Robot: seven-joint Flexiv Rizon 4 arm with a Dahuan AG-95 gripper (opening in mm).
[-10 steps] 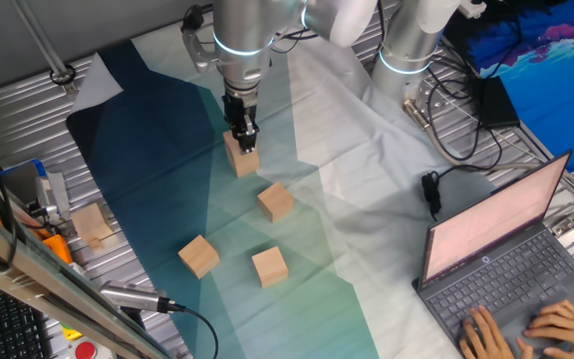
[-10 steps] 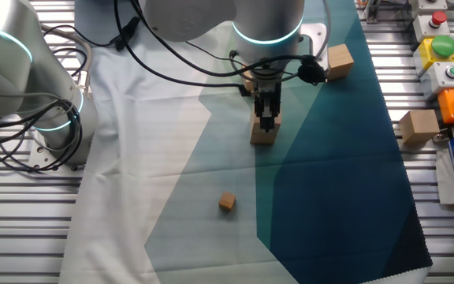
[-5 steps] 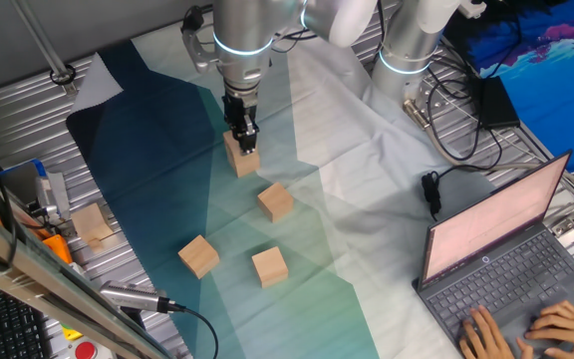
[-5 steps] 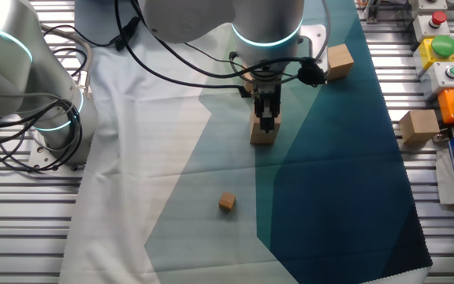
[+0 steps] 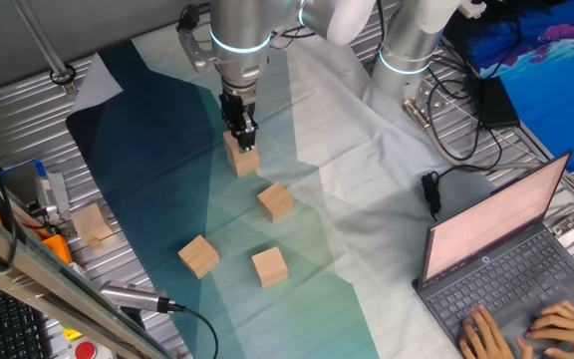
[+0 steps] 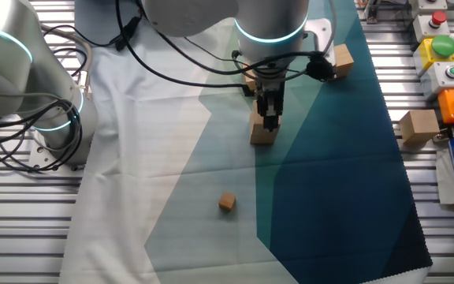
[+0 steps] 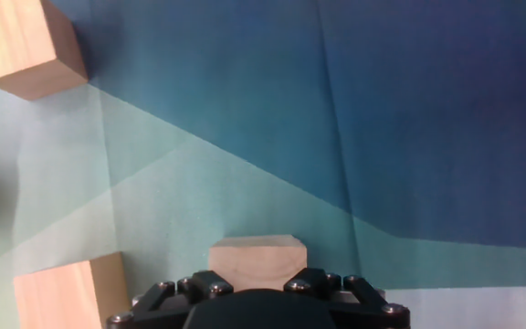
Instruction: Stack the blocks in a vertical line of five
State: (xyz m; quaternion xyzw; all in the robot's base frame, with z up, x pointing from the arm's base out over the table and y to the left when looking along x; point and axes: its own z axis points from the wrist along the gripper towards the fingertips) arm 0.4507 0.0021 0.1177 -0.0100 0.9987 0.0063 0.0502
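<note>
Cloth-covered table (image 5: 367, 150): hand (image 5: 242, 140) atop 1 block (image 5: 243, 160), 3 blocks (image 5: 276, 202) nearby.

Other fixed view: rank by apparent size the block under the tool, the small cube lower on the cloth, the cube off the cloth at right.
1. Cube off the cloth, slightly largest
2. Block under the tool, near enough that the order is unsure
3. Small cube, clearly smallest

4 blocks (image 5: 276, 201), maybe 5; 1 small cube (image 6: 226, 202); 1 paler cube (image 5: 92, 223)
</note>
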